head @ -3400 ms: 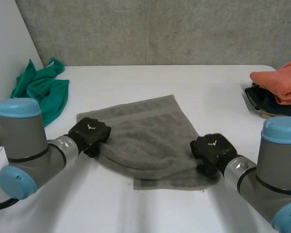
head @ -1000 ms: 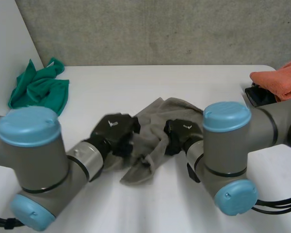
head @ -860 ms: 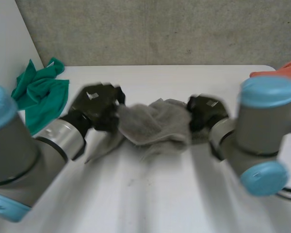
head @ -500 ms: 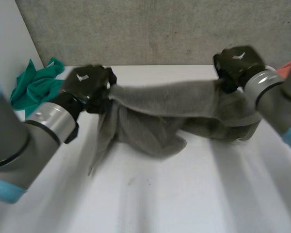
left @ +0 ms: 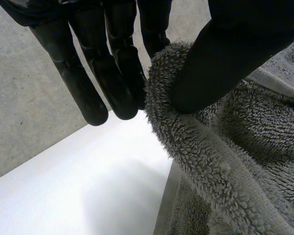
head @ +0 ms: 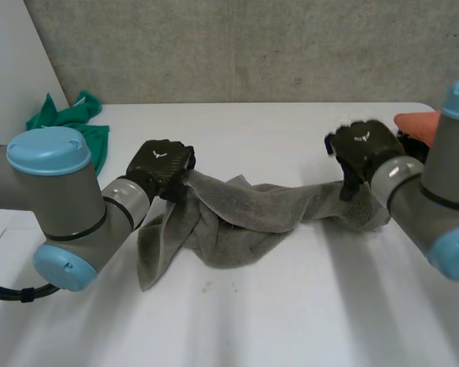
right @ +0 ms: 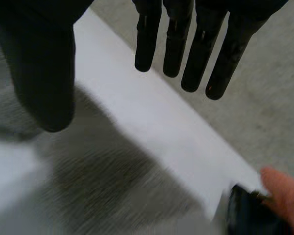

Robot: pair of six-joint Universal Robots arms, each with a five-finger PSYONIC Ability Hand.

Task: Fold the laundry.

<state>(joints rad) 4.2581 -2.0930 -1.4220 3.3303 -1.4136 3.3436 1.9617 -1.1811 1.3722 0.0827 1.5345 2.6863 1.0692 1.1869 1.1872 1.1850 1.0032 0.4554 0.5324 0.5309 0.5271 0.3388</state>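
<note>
The left hand (head: 162,164) pinches the grey towel's (head: 252,214) edge. The right hand (head: 358,145), beside the towel, is spread and empty, so a one-sided pull could bunch it.

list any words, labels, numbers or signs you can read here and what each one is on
No words, brand names or numbers can be read.
left hand: a small white mark on its back, a sign rather than letters.
right hand: a similar white mark, too blurred to make out.
grey towel, green cloth, orange cloth, table: no print or tag visible.
</note>
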